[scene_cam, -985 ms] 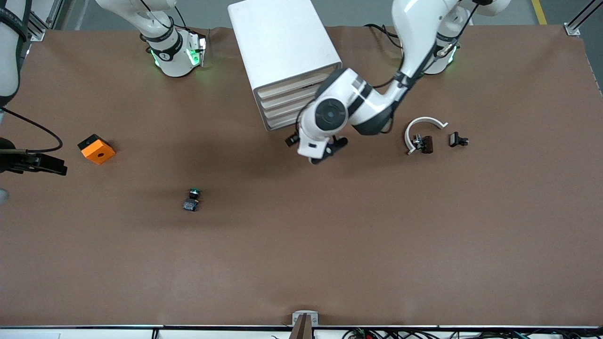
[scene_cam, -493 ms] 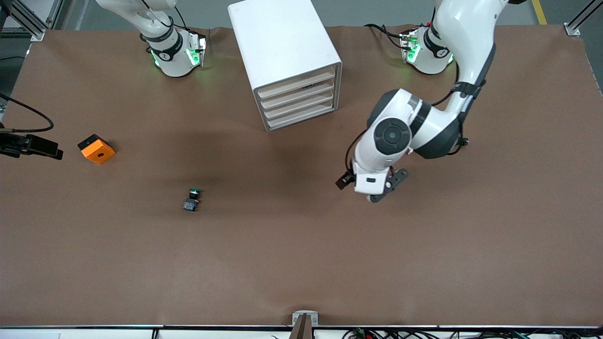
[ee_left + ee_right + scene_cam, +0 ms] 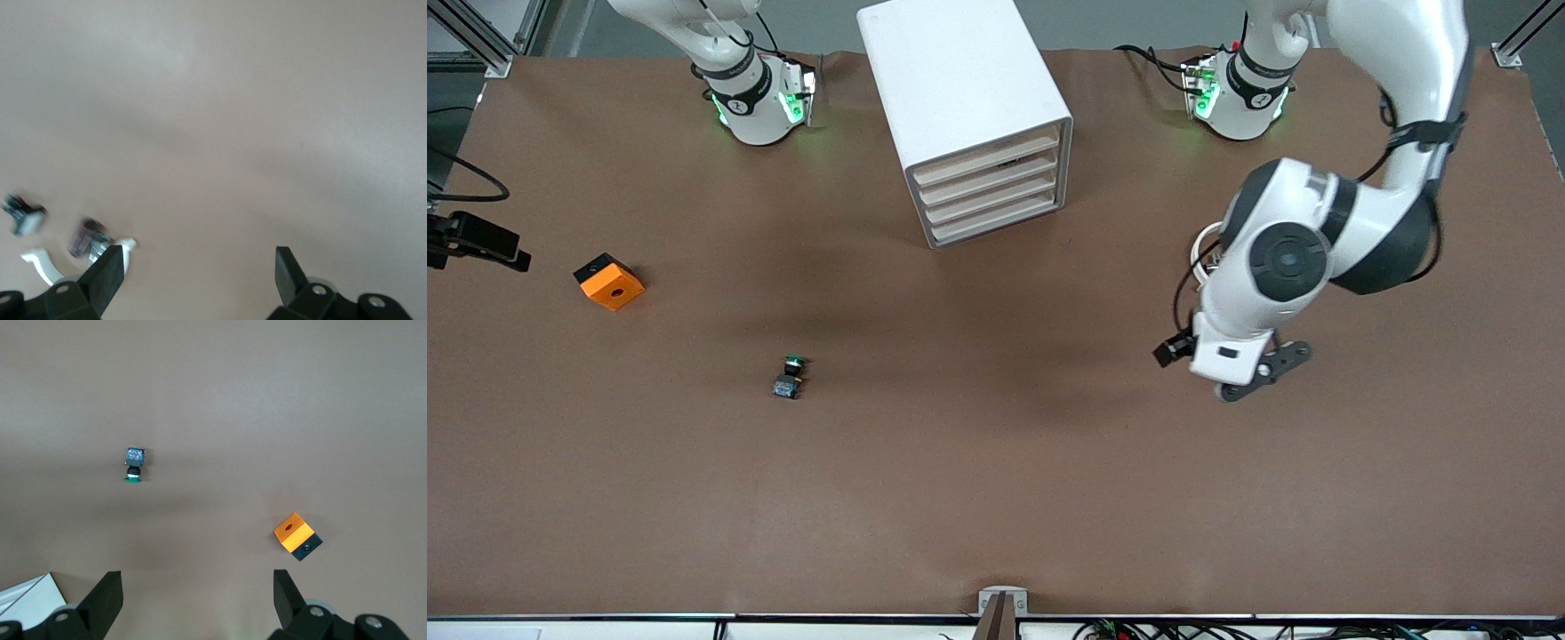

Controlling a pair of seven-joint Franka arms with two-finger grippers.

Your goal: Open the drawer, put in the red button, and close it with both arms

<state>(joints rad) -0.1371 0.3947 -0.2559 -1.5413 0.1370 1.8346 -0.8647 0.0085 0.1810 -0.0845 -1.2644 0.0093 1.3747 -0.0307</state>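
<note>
The white cabinet (image 3: pixel 960 98) stands between the two arm bases, and its four cream-fronted drawers (image 3: pixel 991 187) are all shut. No red button shows in any view. My left gripper (image 3: pixel 1258 378) hangs open and empty over bare table toward the left arm's end. In the left wrist view its fingers (image 3: pixel 107 273) stand wide apart with only bare table between them (image 3: pixel 197 270). My right gripper (image 3: pixel 480 240) is at the right arm's end of the table, beside the orange box, open and empty. In the right wrist view (image 3: pixel 197 590) it also shows open.
A green-capped button (image 3: pixel 789 376) lies on the table, also in the right wrist view (image 3: pixel 134 463). An orange box (image 3: pixel 608 281) sits near the right gripper. A white curved piece (image 3: pixel 1199 249) and two small dark parts (image 3: pixel 87 237) lie under the left arm.
The left arm swung from in front of the cabinet's drawers out toward its own end of the table. The right gripper drew back slightly along the table's end.
</note>
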